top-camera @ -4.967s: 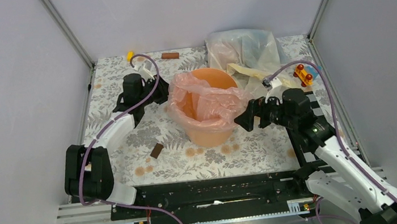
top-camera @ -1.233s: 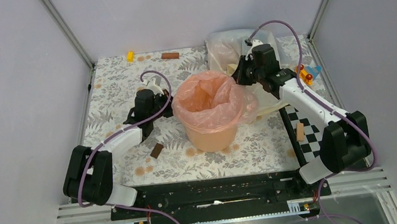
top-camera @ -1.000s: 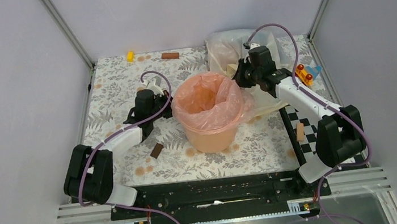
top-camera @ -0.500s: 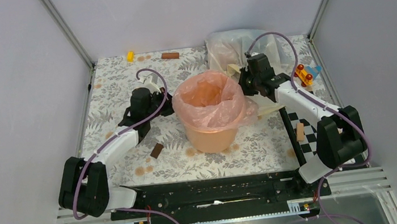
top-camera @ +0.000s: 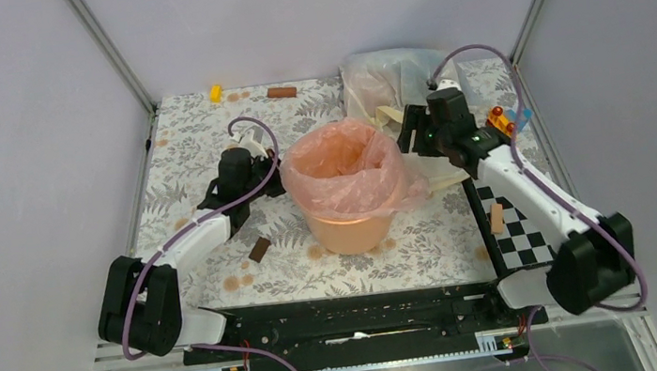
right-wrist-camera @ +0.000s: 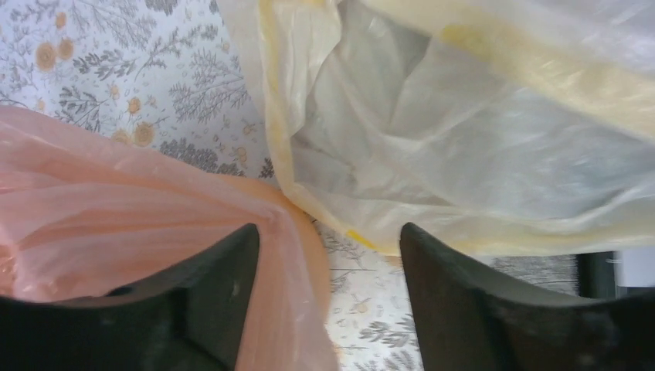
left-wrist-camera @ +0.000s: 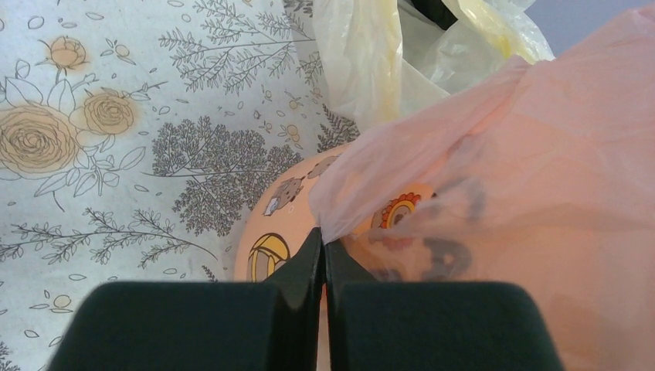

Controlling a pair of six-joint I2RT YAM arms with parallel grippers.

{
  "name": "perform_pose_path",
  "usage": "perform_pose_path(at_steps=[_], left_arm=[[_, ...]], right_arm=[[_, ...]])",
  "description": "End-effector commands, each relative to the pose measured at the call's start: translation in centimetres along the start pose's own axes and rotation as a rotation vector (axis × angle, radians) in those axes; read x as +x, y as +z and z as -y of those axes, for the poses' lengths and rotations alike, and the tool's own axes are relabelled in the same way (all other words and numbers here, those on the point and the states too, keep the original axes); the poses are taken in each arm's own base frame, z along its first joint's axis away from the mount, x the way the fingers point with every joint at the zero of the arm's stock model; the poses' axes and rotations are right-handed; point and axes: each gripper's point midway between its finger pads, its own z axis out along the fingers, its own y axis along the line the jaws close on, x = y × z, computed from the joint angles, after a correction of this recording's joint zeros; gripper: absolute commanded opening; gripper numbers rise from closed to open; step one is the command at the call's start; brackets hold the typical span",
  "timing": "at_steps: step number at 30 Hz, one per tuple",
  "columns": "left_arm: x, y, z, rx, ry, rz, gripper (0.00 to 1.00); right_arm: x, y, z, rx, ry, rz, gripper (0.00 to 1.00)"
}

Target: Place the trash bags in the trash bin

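Observation:
The peach-orange trash bin (top-camera: 349,230) stands mid-table. The pale-pink trash bag (top-camera: 383,186) lines it, and its film is folded out over the rim all round. My left gripper (top-camera: 274,174) sits at the bin's left side, shut on the bag's edge. In the left wrist view the closed fingertips (left-wrist-camera: 323,241) pinch a corner of the pink film (left-wrist-camera: 502,170) in front of the printed bin wall (left-wrist-camera: 266,224). At the bin's right rim my right gripper (top-camera: 411,137) is open. Its jaws (right-wrist-camera: 328,232) stand apart, the pink film (right-wrist-camera: 116,216) lying loose beside the left finger.
A cream-yellow bag (right-wrist-camera: 432,154) and a clear whitish bag (top-camera: 396,73) lie behind the right gripper. A brown block (top-camera: 260,249) lies left of the bin. A toy (top-camera: 501,122), a checkered board (top-camera: 519,228) and a wooden piece (top-camera: 496,217) are on the right.
The right gripper has opened and let go of the bag's right edge, and its arm has shifted slightly right. The left gripper stays shut on the film.

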Motion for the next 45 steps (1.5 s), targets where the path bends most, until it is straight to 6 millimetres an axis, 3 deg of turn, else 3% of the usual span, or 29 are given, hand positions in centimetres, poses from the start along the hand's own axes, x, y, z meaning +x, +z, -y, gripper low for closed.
perform_pose_path(at_steps=[1, 5, 16, 21, 24, 28, 37, 45], left_arm=[[-0.2, -0.6, 0.7, 0.028, 0.027, 0.024, 0.0], [-0.2, -0.9, 0.3, -0.006, 0.04, 0.012, 0.0], [-0.1, -2.7, 1.0, 0.006, 0.032, 0.036, 0.01], [0.5, -3.3, 0.7, -0.003, 0.022, 0.041, 0.01], [1.3, -3.3, 0.0, -0.016, 0.011, 0.033, 0.01], [2.8, -3.2, -0.6, 0.003, -0.02, 0.011, 0.0], [5.3, -2.8, -2.1, 0.011, -0.045, -0.023, 0.0], [5.7, -2.4, -2.2, 0.025, -0.053, -0.032, 0.0]], right_arm=[[-4.0, -5.6, 0.9, 0.074, -0.019, 0.163, 0.81], [-2.8, -7.8, 1.2, 0.049, 0.009, 0.163, 0.84], [5.3, -10.3, -1.0, -0.26, 0.171, 0.069, 0.77], [8.5, -9.5, -1.7, -0.335, 0.196, -0.034, 0.67], [9.7, -8.7, -1.1, -0.324, 0.211, -0.05, 0.37], [10.6, -7.6, -0.6, -0.314, 0.228, -0.057, 0.07], [13.2, -4.4, 0.0, -0.299, 0.228, -0.138, 0.0], [15.6, -1.3, 0.6, -0.283, 0.239, -0.205, 0.0]])
